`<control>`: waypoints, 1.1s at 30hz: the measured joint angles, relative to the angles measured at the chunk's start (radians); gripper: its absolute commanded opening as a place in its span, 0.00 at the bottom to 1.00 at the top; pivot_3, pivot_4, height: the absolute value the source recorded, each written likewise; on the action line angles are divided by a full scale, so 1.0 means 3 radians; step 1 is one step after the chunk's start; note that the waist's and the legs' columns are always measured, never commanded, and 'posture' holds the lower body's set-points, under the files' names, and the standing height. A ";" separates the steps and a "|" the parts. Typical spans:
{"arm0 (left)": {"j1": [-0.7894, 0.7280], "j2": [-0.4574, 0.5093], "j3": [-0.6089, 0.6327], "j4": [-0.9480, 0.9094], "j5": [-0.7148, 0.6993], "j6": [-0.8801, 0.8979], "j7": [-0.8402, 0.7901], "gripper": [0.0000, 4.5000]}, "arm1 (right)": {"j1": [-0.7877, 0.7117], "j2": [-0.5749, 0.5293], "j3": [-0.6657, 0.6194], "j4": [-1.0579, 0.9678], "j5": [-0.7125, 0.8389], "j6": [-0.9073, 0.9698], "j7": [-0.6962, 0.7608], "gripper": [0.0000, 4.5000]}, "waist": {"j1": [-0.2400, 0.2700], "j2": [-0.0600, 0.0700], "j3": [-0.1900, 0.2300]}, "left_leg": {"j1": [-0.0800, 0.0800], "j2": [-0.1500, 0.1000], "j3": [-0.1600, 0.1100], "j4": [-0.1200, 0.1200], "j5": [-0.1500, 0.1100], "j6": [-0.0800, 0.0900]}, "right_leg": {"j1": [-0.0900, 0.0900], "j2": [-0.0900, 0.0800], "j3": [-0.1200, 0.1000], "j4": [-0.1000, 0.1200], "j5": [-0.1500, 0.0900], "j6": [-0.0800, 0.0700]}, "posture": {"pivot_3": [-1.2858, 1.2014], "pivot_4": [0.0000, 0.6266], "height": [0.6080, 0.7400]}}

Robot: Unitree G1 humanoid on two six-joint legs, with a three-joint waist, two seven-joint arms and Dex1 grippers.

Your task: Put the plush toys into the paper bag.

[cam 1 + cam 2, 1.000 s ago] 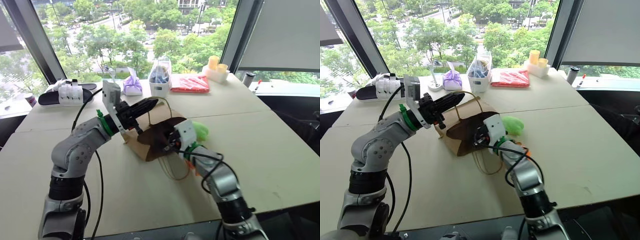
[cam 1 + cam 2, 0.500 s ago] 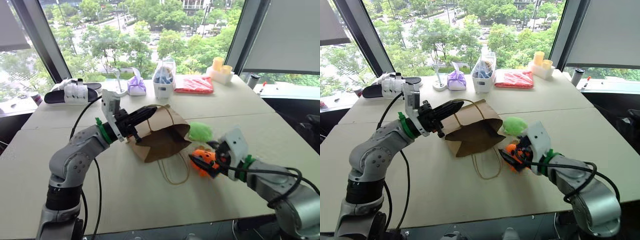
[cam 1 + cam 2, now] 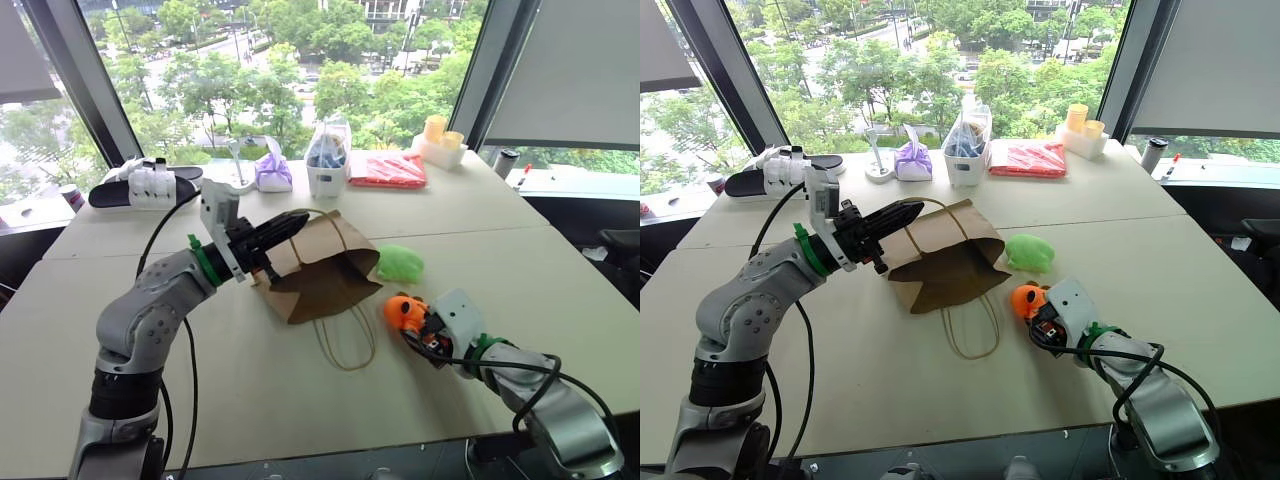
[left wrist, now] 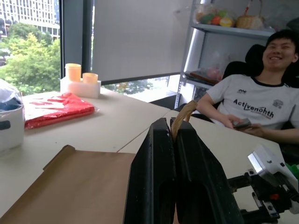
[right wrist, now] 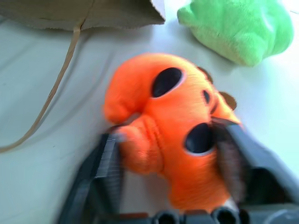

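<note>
Right eye view: both plush toys lie on the worktop (image 3: 1200,260) outside the paper bag (image 3: 940,255), so 0 of 2 are bagged. The bag's handle is pinched in the closed left hand (image 3: 902,212). The orange toy (image 5: 175,123) is flanked by the right hand (image 5: 175,154), grip not yet certain; the green toy (image 3: 1030,251) lies just beyond.
</note>
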State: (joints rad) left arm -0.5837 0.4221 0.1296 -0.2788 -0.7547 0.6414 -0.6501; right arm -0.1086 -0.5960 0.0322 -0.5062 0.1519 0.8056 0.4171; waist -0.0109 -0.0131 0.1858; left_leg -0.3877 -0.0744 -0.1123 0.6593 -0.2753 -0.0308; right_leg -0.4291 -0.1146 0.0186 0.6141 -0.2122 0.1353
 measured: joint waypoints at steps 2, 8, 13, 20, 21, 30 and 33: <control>0.0000 -0.0002 -0.0001 0.0000 0.0012 -0.0003 0.0000 0.00 | -0.0030 0.0000 0.0010 0.0015 -0.0032 -0.0038 0.0001 0.02 | 0.0000 0.0000 0.0000 | 0.0000 0.0000 0.0000 0.0000 0.0000 0.0000 | 0.0000 0.0000 0.0000 0.0000 0.0000 0.0000 | 0.52 0.24 1.00; 0.0000 -0.0011 -0.0002 0.0000 0.0028 -0.0005 0.0000 0.00 | -0.0072 -0.0103 -0.0051 -0.0069 0.0088 0.0037 0.0190 0.01 | 0.0001 0.0000 0.0000 | 0.0000 0.0000 -0.0001 0.0000 0.0000 0.0000 | 0.0000 0.0000 0.0000 0.0000 0.0000 0.0000 | 0.52 0.24 1.00; -0.0002 -0.0022 0.0000 0.0007 0.0028 -0.0004 0.0000 0.00 | -0.0469 -0.0279 -0.0476 -0.0579 0.0692 0.0355 0.0575 0.01 | -0.0001 0.0000 0.0001 | 0.0000 0.0001 -0.0002 0.0001 0.0000 0.0001 | 0.0001 0.0001 -0.0001 0.0000 0.0000 0.0000 | 0.52 0.24 1.00; -0.0020 -0.0043 -0.0003 0.0017 0.0014 0.0005 -0.0006 0.00 | -0.0901 -0.0039 -0.0199 -0.0795 0.1144 0.0645 0.0565 0.01 | 0.0012 0.0000 0.0001 | -0.0002 0.0001 -0.0004 0.0001 -0.0001 0.0002 | 0.0001 -0.0001 -0.0003 -0.0001 0.0000 0.0000 | 0.52 0.24 1.00; -0.0025 -0.0044 -0.0003 0.0020 0.0010 0.0010 -0.0005 0.00 | -0.0936 0.0017 -0.0091 -0.0734 0.1125 0.0625 0.0525 0.01 | 0.0008 -0.0001 0.0001 | -0.0002 0.0000 -0.0003 0.0002 -0.0001 0.0002 | 0.0001 -0.0001 -0.0002 -0.0001 0.0000 0.0000 | 0.52 0.24 1.00; -0.0060 -0.0057 0.0021 -0.0086 -0.0303 0.0282 0.0072 0.00 | -0.1520 0.0822 0.0877 0.0960 0.0256 -0.0453 0.0174 0.01 | -0.0028 0.0000 0.0001 | 0.0001 0.0001 -0.0003 0.0000 0.0005 -0.0008 | -0.0005 0.0001 0.0000 0.0005 0.0000 0.0000 | 0.52 0.24 1.00; -0.0057 -0.0045 0.0042 -0.0141 -0.0417 0.0336 0.0141 0.00 | -0.1681 0.1109 0.0979 0.1479 0.0037 -0.0877 0.0108 0.01 | -0.0017 -0.0001 0.0000 | 0.0000 0.0001 -0.0004 -0.0006 0.0011 -0.0020 | -0.0008 0.0001 0.0001 0.0004 0.0000 0.0000 | 0.52 0.24 1.00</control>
State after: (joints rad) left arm -0.6007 0.4086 0.1423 -0.3211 -0.8797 0.7423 -0.6077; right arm -0.6130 -0.2632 0.3259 -0.0625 0.1631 0.5426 0.4496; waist -0.0159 -0.0133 0.1859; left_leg -0.3877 -0.0743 -0.1136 0.6573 -0.2719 -0.0369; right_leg -0.4315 -0.1145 0.0190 0.6153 -0.2120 0.1353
